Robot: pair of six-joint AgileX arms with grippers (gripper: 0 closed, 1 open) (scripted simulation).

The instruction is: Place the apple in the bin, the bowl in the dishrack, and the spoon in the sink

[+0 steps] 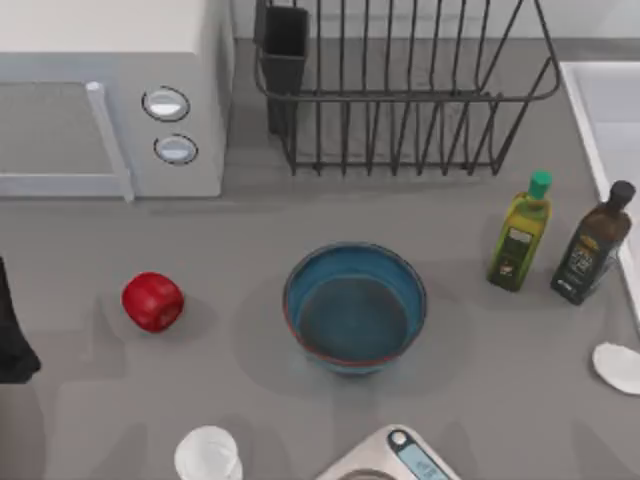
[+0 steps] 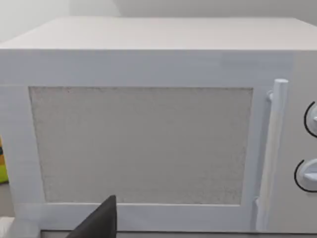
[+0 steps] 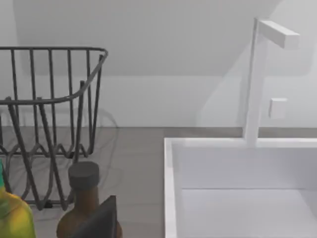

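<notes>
At the right edge, spoon [image 1: 617, 366] cut off.

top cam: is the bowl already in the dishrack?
No. The bowl sits on the table, apart from the dishrack, with nothing in it.

Spoon [image 1: 618, 366]: cut by the top view's right edge; rounded white end alone visible, handle out of frame.
Sink [image 1: 582, 105]: cut at the right edge; rim and a strip of basin visible.
Scale [image 1: 395, 462]: cut by the bottom edge.
Cup [image 1: 208, 457]: base cut by the bottom edge.
Microwave [image 1: 110, 95]: cut at top and left edges.
Dishrack [image 1: 400, 95]: far side beyond the top edge.
Left arm [image 1: 12, 335]: dark shape at the left edge; hand unseen.
</notes>
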